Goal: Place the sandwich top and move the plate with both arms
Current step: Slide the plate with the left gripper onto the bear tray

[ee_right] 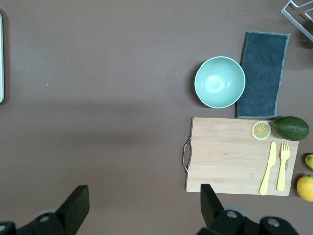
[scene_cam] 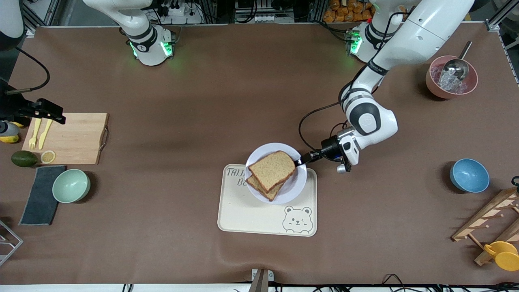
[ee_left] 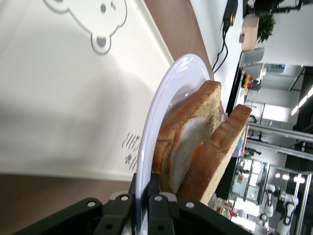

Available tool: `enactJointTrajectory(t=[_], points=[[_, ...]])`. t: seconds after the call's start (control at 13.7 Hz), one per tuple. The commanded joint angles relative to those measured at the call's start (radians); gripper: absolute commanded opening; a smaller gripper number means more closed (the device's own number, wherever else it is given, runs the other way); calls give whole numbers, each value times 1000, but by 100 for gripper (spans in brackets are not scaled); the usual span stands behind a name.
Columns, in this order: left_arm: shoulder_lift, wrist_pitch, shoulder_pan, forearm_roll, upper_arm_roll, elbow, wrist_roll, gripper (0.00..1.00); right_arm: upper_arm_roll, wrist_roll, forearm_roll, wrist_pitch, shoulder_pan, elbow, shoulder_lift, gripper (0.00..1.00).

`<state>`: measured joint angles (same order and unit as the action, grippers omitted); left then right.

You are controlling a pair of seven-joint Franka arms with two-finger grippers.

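The plate [scene_cam: 298, 178] lies over the farther edge of the cream bear tray [scene_cam: 251, 215]. On it the sandwich top [scene_cam: 272, 169] rests askew on a lower bread slice [scene_cam: 265, 190]. My left gripper [scene_cam: 301, 161] is shut on the plate's rim at the side toward the left arm's end. In the left wrist view the rim [ee_left: 161, 103] runs between the fingers [ee_left: 157, 196] of the left gripper [ee_left: 144, 188], and egg white [ee_left: 188, 147] shows between the lower slice and the sandwich top [ee_left: 220, 152]. My right gripper [scene_cam: 52, 115] hangs open and empty over the cutting board's edge, its fingers [ee_right: 76, 208] wide apart.
A wooden cutting board [scene_cam: 75, 138] with yellow cutlery, a green bowl [scene_cam: 71, 185], a dark cloth [scene_cam: 40, 194] and an avocado [scene_cam: 23, 158] lie at the right arm's end. A pink bowl of ice [scene_cam: 452, 77], a blue bowl [scene_cam: 469, 175] and a wooden rack [scene_cam: 492, 219] stand at the left arm's end.
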<state>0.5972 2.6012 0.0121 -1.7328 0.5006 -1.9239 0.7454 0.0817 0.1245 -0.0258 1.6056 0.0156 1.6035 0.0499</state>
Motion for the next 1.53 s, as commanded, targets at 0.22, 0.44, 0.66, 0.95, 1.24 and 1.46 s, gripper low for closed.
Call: enactJointTrajectory(t=[0.22,0.44,0.66,0.95,1.24,1.46], points=[[151,129,-79,-83,-1,184,3,0,1,-22,10,-1,7,1,-5,100],[217,187,-110,-83,-2,256,5,0,1,-22,10,0,11,3,-2,100],[254,215,-127,-83,-2,292,5,0,1,-22,10,2,14,3,4,100],[265,220,-195,-97,-74,304,5,0,1,-22,10,4,14,1,5,100],[265,220,-202,-79,-83,306,12,42,1,-13,10,10,9,0,7,100],[240,296,-202,-77,-99,293,18,100,1,-11,9,10,12,-2,7,100]])
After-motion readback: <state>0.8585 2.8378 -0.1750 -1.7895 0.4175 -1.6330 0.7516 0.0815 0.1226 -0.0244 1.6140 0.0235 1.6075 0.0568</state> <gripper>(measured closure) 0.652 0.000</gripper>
